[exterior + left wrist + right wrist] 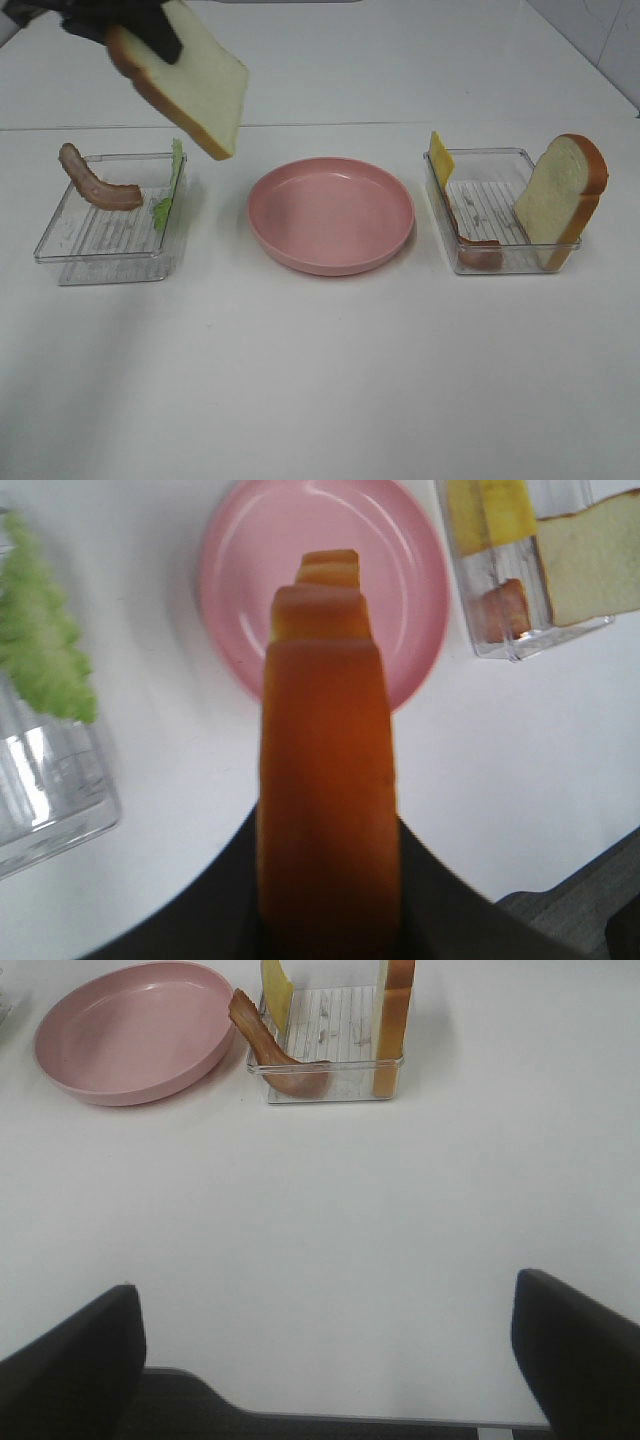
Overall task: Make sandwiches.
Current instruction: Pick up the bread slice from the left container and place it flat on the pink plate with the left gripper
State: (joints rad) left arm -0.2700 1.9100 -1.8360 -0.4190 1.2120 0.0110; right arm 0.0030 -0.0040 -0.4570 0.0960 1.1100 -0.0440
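Note:
My left gripper (140, 30) is shut on a white bread slice (190, 80) with an orange-brown crust and holds it tilted high above the table, behind and left of the pink plate (330, 215). In the left wrist view the slice's crust (325, 780) fills the middle, over the plate's near rim (420, 650). A second bread slice (562, 195) leans upright in the right tray (500, 262), with yellow cheese (440, 155) and a bacon strip (472, 245). The left tray (100, 262) holds a bacon strip (95, 182) and lettuce (170, 185). My right gripper (325, 1360) is open and empty, well above bare table.
The pink plate is bare and stands between the two clear trays. In the right wrist view the plate (130, 1030) and the right tray (330, 1080) lie ahead of the open fingers (70, 1360). A wall edge runs behind the table.

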